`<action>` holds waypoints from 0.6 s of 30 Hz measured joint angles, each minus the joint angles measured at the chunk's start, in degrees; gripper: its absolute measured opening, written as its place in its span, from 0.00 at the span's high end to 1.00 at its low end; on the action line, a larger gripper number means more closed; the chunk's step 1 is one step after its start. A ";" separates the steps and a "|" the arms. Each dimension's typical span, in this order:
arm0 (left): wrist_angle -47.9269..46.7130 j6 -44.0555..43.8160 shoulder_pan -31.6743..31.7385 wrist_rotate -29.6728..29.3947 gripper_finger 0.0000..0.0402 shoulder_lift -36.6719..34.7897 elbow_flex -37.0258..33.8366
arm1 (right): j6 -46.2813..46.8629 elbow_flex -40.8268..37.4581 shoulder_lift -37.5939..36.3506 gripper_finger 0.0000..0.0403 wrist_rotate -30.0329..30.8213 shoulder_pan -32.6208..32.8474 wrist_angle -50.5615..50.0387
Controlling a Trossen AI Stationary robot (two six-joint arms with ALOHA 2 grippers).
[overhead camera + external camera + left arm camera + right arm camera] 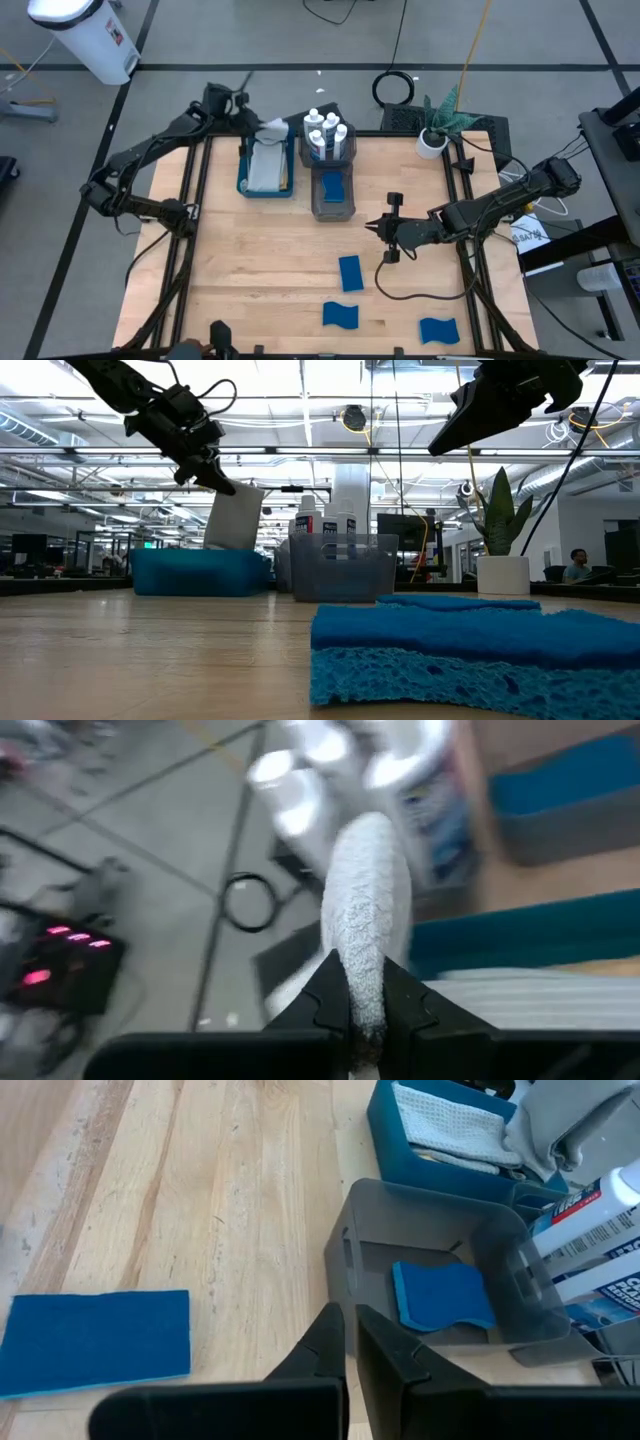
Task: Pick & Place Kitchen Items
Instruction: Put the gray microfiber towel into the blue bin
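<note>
My left gripper is shut on a light grey cloth above the far end of the blue tray. Another folded light cloth lies in the tray. My right gripper is shut and empty, above the table right of a grey bin that has one blue sponge lying in it. A second grey bin behind it has several white bottles standing in it. Three blue sponges lie on the table near its front edge. My left gripper pinches the light grey cloth between its two fingers at a bunched upper end. The fingers slant down from the table's left side. The cloth hangs below them over the tray. I cannot tell whether its lower end touches the tray.
A small potted plant stands at the table's far right corner. The two bins stand in line beside the tray, at the middle of the far side. Bare wood shows on the table's left half in front of the tray.
</note>
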 joint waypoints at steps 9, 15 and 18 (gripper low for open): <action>-9.31 0.11 -1.67 6.94 0.96 -3.05 0.04 | 0.09 0.00 0.00 1.00 -0.01 0.00 0.00; -16.70 0.36 -1.61 7.28 0.97 -3.19 0.04 | 0.09 -0.02 0.00 1.00 -0.04 0.00 -0.02; -20.10 0.40 -1.66 8.58 0.97 -3.19 0.04 | 0.11 -0.02 0.00 1.00 -0.04 0.00 -0.02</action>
